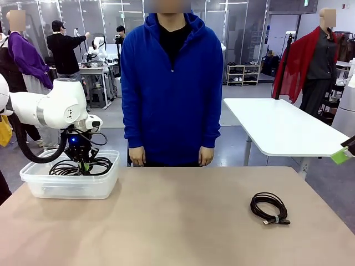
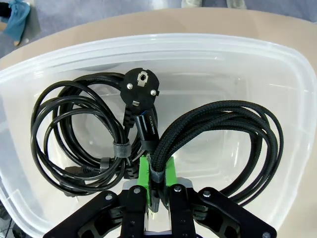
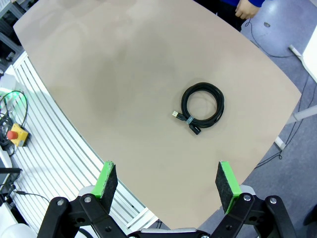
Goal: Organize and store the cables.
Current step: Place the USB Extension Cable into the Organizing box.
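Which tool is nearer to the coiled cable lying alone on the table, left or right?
Right. The right tool hangs open above the table, to one side of the coiled cable; the left tool is far off in the plastic bin, shut on a braided cable.

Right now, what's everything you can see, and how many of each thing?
table: one, tan, under everything.
bin: one, clear plastic, on the table's left side.
plug cable: one, black, coiled inside the bin.
braided cable: one, black, in the bin, pinched by the left gripper.
loose cable: one, black, coiled on the table's right side, untouched.
white table: one, white, behind on the right.
person: one, blue hoodie, standing at the far side, hands hanging down.
left gripper: one, black with green pads, shut on the braided cable.
right gripper: one, black with green pads, open, above the table, holding nothing.
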